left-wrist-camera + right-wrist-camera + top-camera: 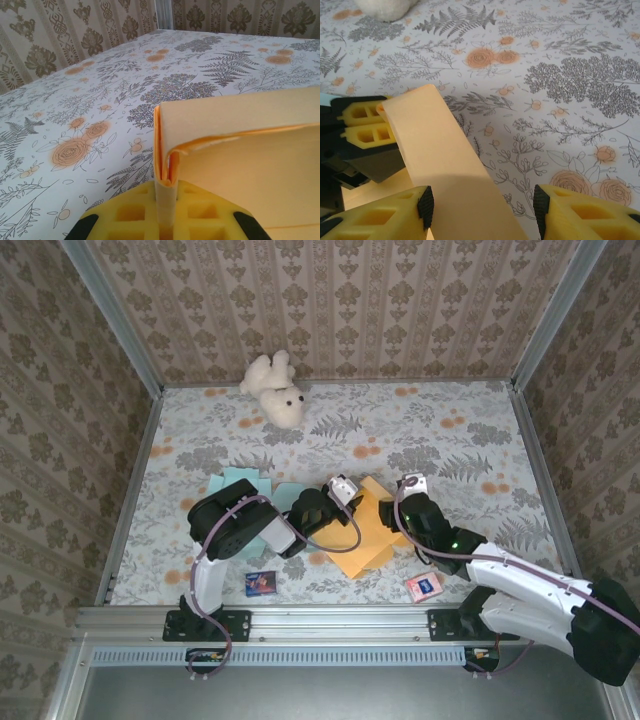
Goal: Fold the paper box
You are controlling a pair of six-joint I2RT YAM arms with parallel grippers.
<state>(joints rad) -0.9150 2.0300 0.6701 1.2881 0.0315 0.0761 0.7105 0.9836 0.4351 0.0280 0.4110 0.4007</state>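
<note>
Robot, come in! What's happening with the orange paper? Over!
Left gripper shut on raised orange paper flap. Right gripper open, straddling same flap. Plush bear far back, not in the way. Over.

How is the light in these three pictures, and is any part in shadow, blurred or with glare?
Top view: soft, even light and no glare on the table. Left wrist view: the orange paper is evenly lit, darker only inside its fold. Right wrist view: a soft shadow lies across the lower part of the paper, and the white plush toy at the top edge looks slightly blurred.
</note>
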